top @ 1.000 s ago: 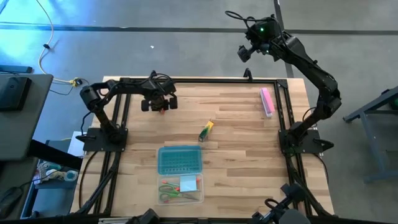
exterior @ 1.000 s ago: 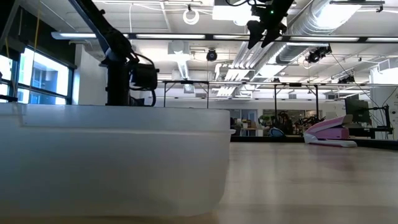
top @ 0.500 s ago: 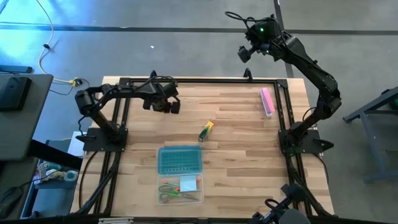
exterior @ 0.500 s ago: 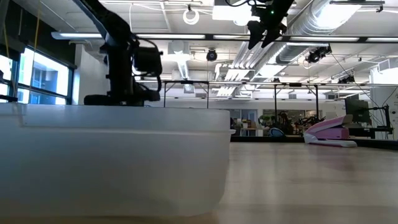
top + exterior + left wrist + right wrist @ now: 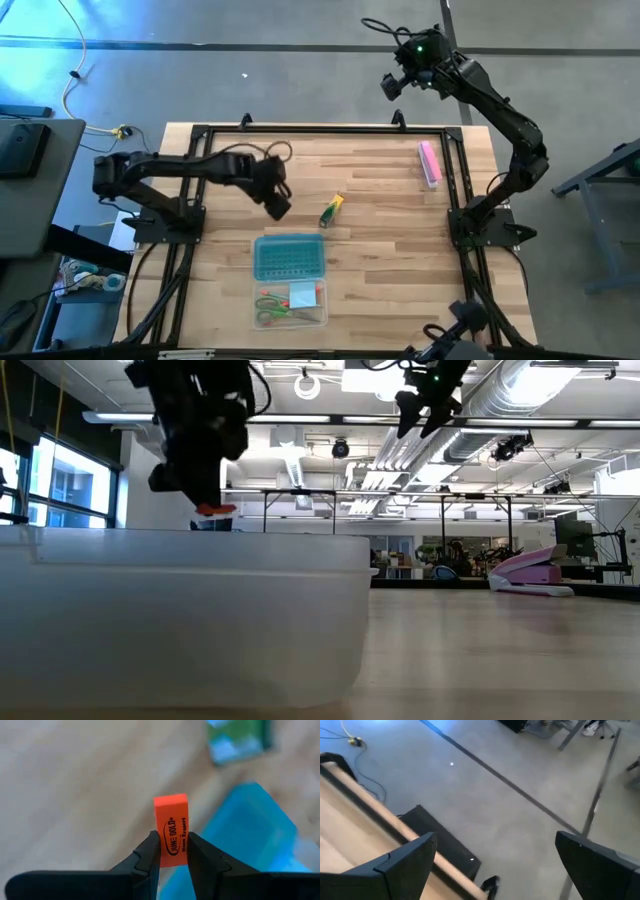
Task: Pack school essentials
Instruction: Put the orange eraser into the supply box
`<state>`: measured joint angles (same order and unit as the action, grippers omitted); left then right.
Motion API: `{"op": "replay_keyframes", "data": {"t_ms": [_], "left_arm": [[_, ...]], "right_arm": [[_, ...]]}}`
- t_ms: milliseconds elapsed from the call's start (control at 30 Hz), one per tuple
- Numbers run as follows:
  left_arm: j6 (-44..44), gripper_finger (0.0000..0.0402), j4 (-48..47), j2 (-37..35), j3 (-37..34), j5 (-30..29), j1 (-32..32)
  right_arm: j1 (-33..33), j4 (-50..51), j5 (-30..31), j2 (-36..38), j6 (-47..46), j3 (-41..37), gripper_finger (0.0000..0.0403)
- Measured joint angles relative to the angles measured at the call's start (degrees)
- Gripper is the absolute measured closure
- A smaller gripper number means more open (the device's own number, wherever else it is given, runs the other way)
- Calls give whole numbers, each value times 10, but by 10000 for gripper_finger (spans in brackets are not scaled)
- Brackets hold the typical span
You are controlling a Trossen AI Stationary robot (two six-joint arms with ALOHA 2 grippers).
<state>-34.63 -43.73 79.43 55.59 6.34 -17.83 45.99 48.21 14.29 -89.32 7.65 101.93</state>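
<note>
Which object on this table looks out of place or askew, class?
The pink stapler lies alone at the table's far right edge, away from the open box. The small green-and-yellow box lies askew mid-table. The left pincer grips an orange eraser.

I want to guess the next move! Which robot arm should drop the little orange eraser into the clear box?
Left. The left gripper already pinches the small orange rectangular eraser, above the table near the clear plastic box. The right gripper is raised beyond the table's far edge, open and empty.

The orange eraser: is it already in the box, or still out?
Out. The left tool holds the orange eraser pinched above the table, beside the teal lid, not in the clear box.
</note>
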Motion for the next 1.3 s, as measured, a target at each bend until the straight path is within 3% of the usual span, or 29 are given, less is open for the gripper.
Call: {"op": "replay_keyframes", "data": {"t_ms": [433, 700, 1000, 1300], "left_arm": [[-80, 328, 23, -8, 0, 15, 242], [-106, 328, 83, 26, 1, -23, 357], [-120, 328, 94, 97, 1, -27, 416], [-104, 328, 118, 126, 2, -17, 431]], "right_arm": [[-109, 71, -14, 0, -119, 0, 4], [-206, 104, -10, 0, -155, 0, 4], [-300, 128, -8, 0, -239, 0, 4], [-363, 138, -8, 0, -284, 0, 4]]}}
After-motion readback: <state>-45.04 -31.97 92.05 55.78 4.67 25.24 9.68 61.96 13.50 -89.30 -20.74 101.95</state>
